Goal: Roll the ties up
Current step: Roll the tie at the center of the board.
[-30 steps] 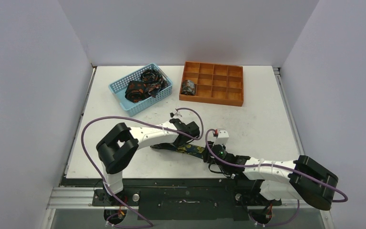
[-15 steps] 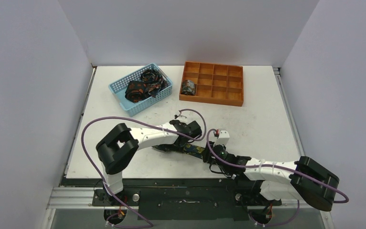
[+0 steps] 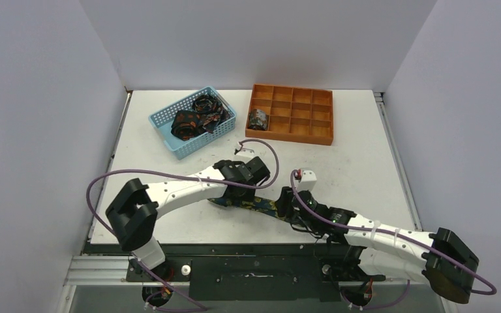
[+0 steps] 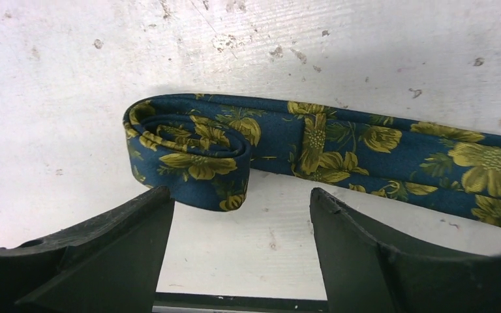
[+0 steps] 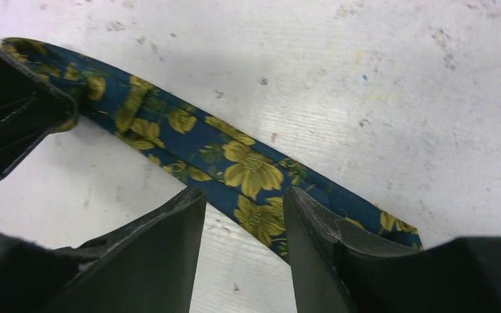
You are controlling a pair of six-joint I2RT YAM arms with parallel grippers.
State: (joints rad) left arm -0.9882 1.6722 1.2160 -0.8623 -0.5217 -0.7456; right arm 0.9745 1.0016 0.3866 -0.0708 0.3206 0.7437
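A navy tie with yellow-green flowers (image 3: 253,205) lies flat near the table's front edge. Its left end is wound into a small loose roll (image 4: 189,153), and the rest of the strip (image 4: 391,147) runs off to the right. My left gripper (image 4: 239,190) is open just in front of the roll, with nothing between its fingers (image 4: 114,248). In the top view it (image 3: 238,192) hovers over the rolled end. My right gripper (image 5: 242,192) is open over the flat strip (image 5: 248,166), and its right finger (image 5: 326,241) covers part of the cloth. One rolled tie (image 3: 258,119) sits in the orange tray.
An orange compartment tray (image 3: 300,117) stands at the back centre. A light-blue mesh basket (image 3: 167,134) at the back left holds more dark ties (image 3: 192,120). Purple cables loop off both arms. The table's front edge (image 4: 235,301) lies close in front of the roll.
My left gripper has opened and let go of the rolled end, and that arm's elbow has swung left. My right gripper has opened wider and risen a little above the strip.
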